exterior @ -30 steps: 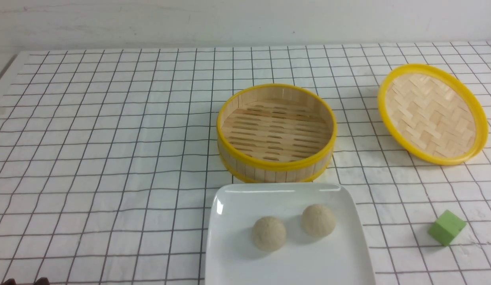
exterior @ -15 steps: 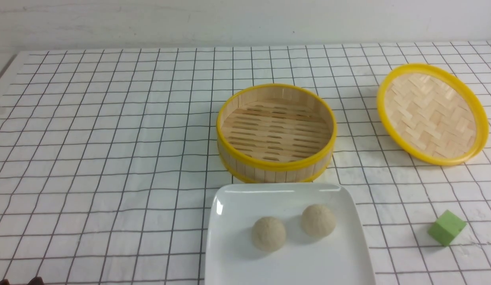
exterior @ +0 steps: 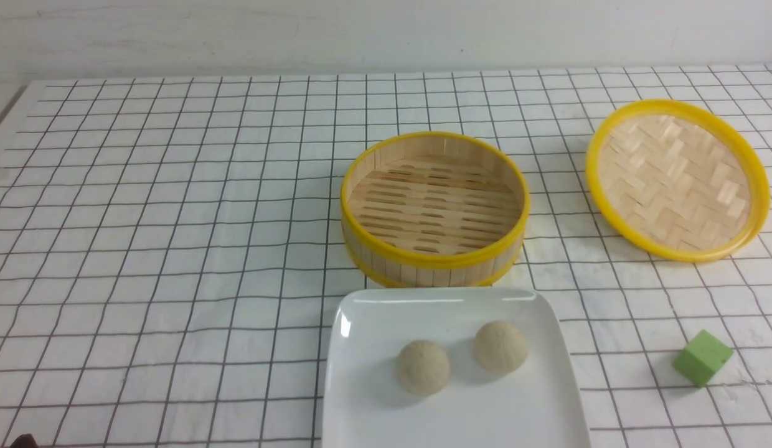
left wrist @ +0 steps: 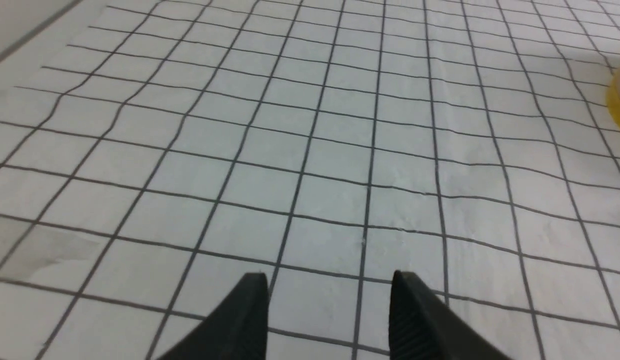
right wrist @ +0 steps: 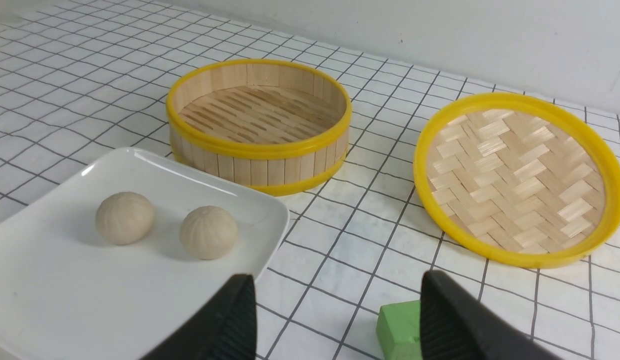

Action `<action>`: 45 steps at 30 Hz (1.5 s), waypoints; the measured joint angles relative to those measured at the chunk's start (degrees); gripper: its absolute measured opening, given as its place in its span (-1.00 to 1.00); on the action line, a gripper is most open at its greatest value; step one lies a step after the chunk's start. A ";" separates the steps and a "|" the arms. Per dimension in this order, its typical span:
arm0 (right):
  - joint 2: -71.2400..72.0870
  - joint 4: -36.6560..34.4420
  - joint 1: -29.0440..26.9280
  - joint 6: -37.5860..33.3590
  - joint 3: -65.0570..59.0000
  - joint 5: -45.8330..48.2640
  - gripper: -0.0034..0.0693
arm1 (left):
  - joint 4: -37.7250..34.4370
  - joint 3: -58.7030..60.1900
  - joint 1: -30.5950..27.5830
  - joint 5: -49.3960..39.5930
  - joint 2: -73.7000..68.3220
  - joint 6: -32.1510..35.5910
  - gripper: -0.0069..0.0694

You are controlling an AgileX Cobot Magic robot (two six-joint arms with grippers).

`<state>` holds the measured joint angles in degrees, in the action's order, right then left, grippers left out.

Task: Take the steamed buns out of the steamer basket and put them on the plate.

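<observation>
We list two small round off-white dough buns (exterior: 423,367) (exterior: 500,346), side by side on the glossy white square ceramic plate (exterior: 373,323); the round yellow-rimmed bamboo steamer basket (exterior: 434,258) holds none. We judge them light, soft, dentable: grip gently across the sides. Left fingers (left wrist: 255,300) and right fingers (right wrist: 240,310) parted, grasping nothing.

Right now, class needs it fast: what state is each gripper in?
Left gripper: open, holding nothing.
Right gripper: open, holding nothing.
</observation>
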<state>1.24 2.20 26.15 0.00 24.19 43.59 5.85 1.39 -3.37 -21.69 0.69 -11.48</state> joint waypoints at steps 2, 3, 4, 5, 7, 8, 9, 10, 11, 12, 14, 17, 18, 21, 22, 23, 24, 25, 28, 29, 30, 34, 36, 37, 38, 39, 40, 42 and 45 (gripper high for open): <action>0.00 0.00 0.00 0.00 0.00 0.00 0.31 | 0.00 0.00 -0.66 0.00 0.00 0.00 0.11; 0.00 0.00 0.00 0.00 0.00 0.00 0.31 | -0.04 0.00 -1.07 0.00 0.00 0.00 0.11; 0.00 0.00 0.00 0.00 0.00 0.00 0.31 | -0.04 0.00 -1.18 0.00 0.00 0.00 0.11; 0.00 0.00 0.00 0.00 0.00 0.00 0.31 | -0.04 0.00 -1.45 0.00 0.00 0.00 0.11; 0.00 0.00 0.00 0.00 0.00 0.00 0.31 | -0.04 0.00 -1.44 0.00 0.00 0.00 0.11; 0.00 0.00 0.00 0.00 0.00 0.00 0.31 | -0.04 0.00 -1.44 0.00 0.00 0.00 0.11; 0.00 0.00 0.00 0.00 0.00 0.00 0.31 | -0.04 0.00 -1.44 0.00 0.00 0.00 0.11; 0.00 0.00 0.00 0.00 0.00 0.00 0.31 | -0.04 0.00 -1.44 0.00 0.00 0.00 0.11; 0.00 0.00 0.00 0.00 0.00 0.00 0.31 | -0.04 -0.06 -1.44 -0.06 0.00 0.00 0.11; 0.00 0.00 0.00 0.00 0.00 0.00 0.31 | -0.04 -0.06 -1.44 -0.12 0.00 0.00 0.11; 0.00 0.00 0.00 0.00 0.00 0.00 0.31 | -0.04 -0.06 -1.44 -0.16 0.00 0.00 0.11; 0.00 0.00 0.00 0.00 0.00 0.00 0.31 | -0.04 -0.06 -1.44 -0.16 0.00 0.00 0.11; 0.00 0.00 0.00 0.00 0.00 0.00 0.31 | -0.04 -0.06 -1.44 -0.16 0.00 0.00 0.11; 0.00 0.00 0.00 0.00 0.00 0.00 0.31 | -0.04 -0.06 -1.44 -0.16 0.00 0.00 0.11; 0.00 0.00 0.00 0.00 0.00 0.00 0.31 | -0.04 -0.06 -1.44 -0.18 0.00 0.00 0.11; 0.00 0.00 0.00 0.00 0.00 0.00 0.31 | -0.04 -0.06 -1.44 -0.18 0.00 0.00 0.11; 0.00 0.00 0.00 0.00 0.00 0.00 0.31 | -0.04 -0.06 -1.44 -0.18 0.00 0.00 0.11; 0.00 0.00 0.00 0.00 0.00 0.00 0.31 | -0.04 -0.06 -1.44 -0.18 0.00 0.00 0.11; 0.00 0.00 0.00 0.00 0.00 0.00 0.31 | -0.04 -0.06 -1.44 -0.23 0.00 0.00 0.11; 0.00 0.00 0.00 0.00 0.00 0.00 0.31 | -0.04 -0.06 -1.44 -0.23 0.00 0.00 0.11; 0.00 0.00 0.00 0.00 0.00 0.00 0.31 | -0.04 -0.06 -1.44 -0.23 0.00 0.00 0.11; 0.00 0.00 0.00 0.00 0.00 0.00 0.31 | -0.04 -0.06 -1.44 -0.23 0.00 0.00 0.11; 0.00 0.00 0.00 0.00 0.00 0.00 0.31 | -0.04 -0.06 -1.44 -0.23 0.00 0.00 0.11; 0.00 0.00 0.00 0.00 0.00 0.00 0.31 | -0.04 -0.06 -1.44 -0.23 0.00 0.00 0.11; 0.00 0.00 0.00 0.00 0.00 0.00 0.31 | -0.04 -0.06 -1.44 -0.23 0.00 0.00 0.11; 0.00 0.00 0.00 0.00 0.00 0.00 0.31 | -0.04 -0.06 -1.44 -0.23 0.00 0.00 0.11; 0.00 0.00 0.00 0.00 0.00 0.00 0.31 | -0.04 -0.06 -1.44 -0.23 0.00 0.00 0.11; 0.00 -0.02 0.00 0.00 -0.05 0.00 0.31 | -0.04 -0.06 -1.44 -0.23 0.00 0.00 0.11; 0.00 -1.29 0.00 0.98 -3.74 -4.32 0.31 | -0.04 -0.06 -1.44 -0.23 0.00 0.00 0.11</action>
<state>1.24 0.91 26.15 0.98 20.45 39.27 5.81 1.33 -4.82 -21.92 0.69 -11.48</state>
